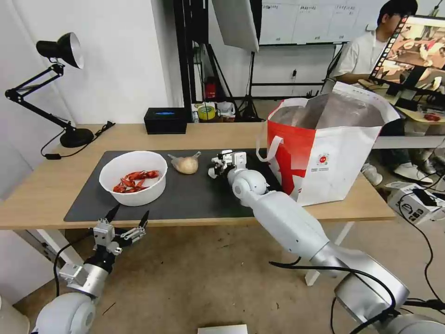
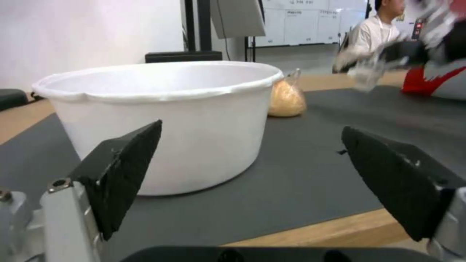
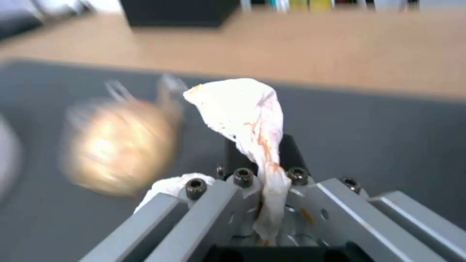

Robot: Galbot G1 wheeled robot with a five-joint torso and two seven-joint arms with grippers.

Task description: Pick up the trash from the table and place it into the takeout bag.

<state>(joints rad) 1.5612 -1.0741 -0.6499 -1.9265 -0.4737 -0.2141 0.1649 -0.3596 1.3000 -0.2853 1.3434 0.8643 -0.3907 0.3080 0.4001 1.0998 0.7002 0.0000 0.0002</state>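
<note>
A stained tissue [image 3: 247,120] is clamped in the right pincer [image 3: 260,171] above the mat [image 1: 194,195], the bag [image 1: 324,144] just beyond. The left pincer [image 1: 126,222] is held open before the bowl [image 1: 133,177].

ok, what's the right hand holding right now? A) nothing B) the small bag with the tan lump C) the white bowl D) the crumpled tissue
D. In the right wrist view the right hand is shut on the crumpled tissue, stained orange, above the dark mat. The small clear bag and the white bowl sit on the mat, ungrasped, and the left hand is open at the table's near edge.
</note>
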